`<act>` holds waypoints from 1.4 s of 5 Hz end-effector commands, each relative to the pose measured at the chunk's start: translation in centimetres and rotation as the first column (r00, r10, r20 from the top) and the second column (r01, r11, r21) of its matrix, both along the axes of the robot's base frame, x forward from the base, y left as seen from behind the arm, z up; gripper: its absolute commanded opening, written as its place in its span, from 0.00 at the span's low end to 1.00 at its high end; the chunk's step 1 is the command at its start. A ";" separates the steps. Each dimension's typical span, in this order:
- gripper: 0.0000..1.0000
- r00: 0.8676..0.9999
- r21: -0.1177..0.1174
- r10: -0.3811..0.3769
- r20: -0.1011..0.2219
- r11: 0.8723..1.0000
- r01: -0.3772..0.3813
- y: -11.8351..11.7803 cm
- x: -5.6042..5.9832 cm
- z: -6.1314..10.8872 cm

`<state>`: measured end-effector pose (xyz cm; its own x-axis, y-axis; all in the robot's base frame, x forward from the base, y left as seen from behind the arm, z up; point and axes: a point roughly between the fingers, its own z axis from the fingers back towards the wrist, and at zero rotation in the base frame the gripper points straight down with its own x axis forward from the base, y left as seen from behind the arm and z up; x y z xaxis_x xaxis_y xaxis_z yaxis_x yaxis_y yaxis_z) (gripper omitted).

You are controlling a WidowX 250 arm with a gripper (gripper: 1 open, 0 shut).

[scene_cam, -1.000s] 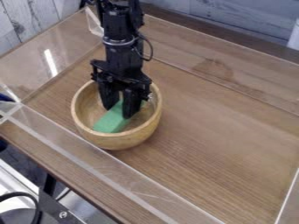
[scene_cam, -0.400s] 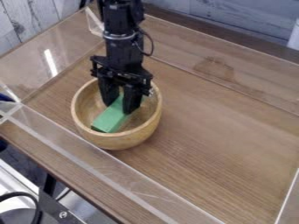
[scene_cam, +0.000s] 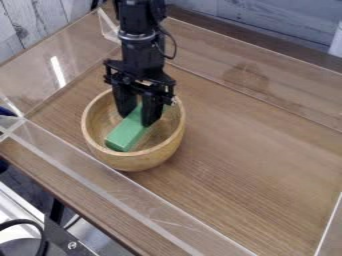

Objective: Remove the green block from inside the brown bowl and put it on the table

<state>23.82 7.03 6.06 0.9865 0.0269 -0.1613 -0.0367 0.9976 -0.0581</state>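
A bright green block (scene_cam: 127,133) hangs tilted over the hollow of the light-brown wooden bowl (scene_cam: 163,146), its lower end still below the rim. My black gripper (scene_cam: 142,111) comes straight down from above and is shut on the block's upper end. The bowl rests on the wood-grain table (scene_cam: 254,140) at the left of centre.
Low clear acrylic walls (scene_cam: 80,165) run along the table's edges, close to the bowl on its front-left side. Bare tabletop stretches to the right of the bowl and behind it.
The gripper has risen a little with the green block clamped in it, so the block's lower end has lifted off the bowl's floor. The bowl has stayed put.
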 end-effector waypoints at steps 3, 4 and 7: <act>0.00 0.996 0.021 0.007 0.085 1.000 -0.008 -0.1 1.5 2.9; 0.00 0.996 0.020 0.010 0.085 1.000 -0.012 -0.2 1.5 3.0; 0.00 0.995 0.010 0.017 0.099 1.000 -0.018 -1.1 2.3 4.3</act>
